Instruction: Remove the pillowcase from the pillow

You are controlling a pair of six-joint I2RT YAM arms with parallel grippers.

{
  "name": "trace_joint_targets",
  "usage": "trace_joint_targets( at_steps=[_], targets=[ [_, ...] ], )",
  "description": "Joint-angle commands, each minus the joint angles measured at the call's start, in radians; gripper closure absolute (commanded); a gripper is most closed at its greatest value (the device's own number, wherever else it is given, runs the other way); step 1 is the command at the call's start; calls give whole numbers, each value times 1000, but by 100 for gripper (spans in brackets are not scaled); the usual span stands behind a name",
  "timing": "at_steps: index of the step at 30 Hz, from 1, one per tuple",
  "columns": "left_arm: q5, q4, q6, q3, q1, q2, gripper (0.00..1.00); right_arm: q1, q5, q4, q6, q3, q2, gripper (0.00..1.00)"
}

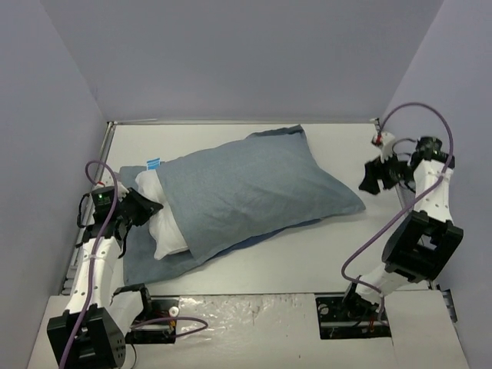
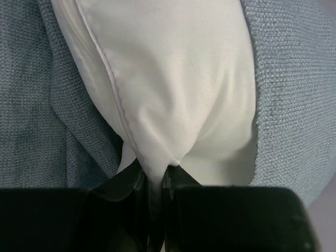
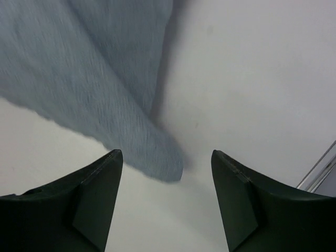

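The pillowcase [image 1: 254,188] lies across the table, its plain grey-blue face up, with the white pillow [image 1: 165,227] sticking out of its open left end. My left gripper [image 1: 150,207] is shut on a pinch of the pillow's white fabric [image 2: 173,94], with grey-blue pillowcase cloth [image 2: 294,94] on both sides. My right gripper [image 1: 374,178] is open and empty, hovering just right of the pillowcase's closed right corner [image 3: 157,157], which lies between and beyond my fingers.
Grey walls close in the white table [image 1: 338,138] on three sides. A small blue label [image 1: 152,163] shows at the pillowcase's far left edge. A table edge rail [image 3: 320,168] shows at the right of the right wrist view.
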Motion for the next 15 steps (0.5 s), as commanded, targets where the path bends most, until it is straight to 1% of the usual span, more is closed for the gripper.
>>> trace_joint_targets(
  at_steps=[1,2,3,4,5,6,7,8,9,10,11,12,14,15],
  targets=[
    [37,8,37,-3,-15,-19,98,118,-121,76,294,186,59,36],
    [28,2,37,-2,-14,-16,98,145,-108,103,428,223,113,36],
    [25,-4,40,0,-14,-14,98,202,-77,118,472,295,141,36],
    [14,-18,45,6,-14,-11,98,230,-54,170,525,324,190,36],
    [11,-27,54,11,-14,-3,98,259,21,204,664,351,214,36],
    [2,-42,62,20,-12,6,98,317,62,268,798,392,256,35],
    [-3,-50,68,25,-11,12,98,342,102,302,799,406,276,34],
    [-6,-56,77,28,-14,18,98,365,172,339,937,412,295,33],
    [-9,-67,82,31,-12,24,98,400,207,429,1002,409,321,29],
    [-12,-70,83,37,-12,33,98,414,219,472,1062,403,335,27],
    [-14,-75,86,40,-12,40,98,426,230,550,1118,398,347,25],
    [-17,-76,88,41,-11,43,98,458,239,587,1139,386,371,17],
    [-26,-76,86,46,-11,46,98,484,228,643,1166,385,398,17],
    [-32,-78,83,48,-11,46,98,518,228,660,1172,386,421,18]
  ],
)
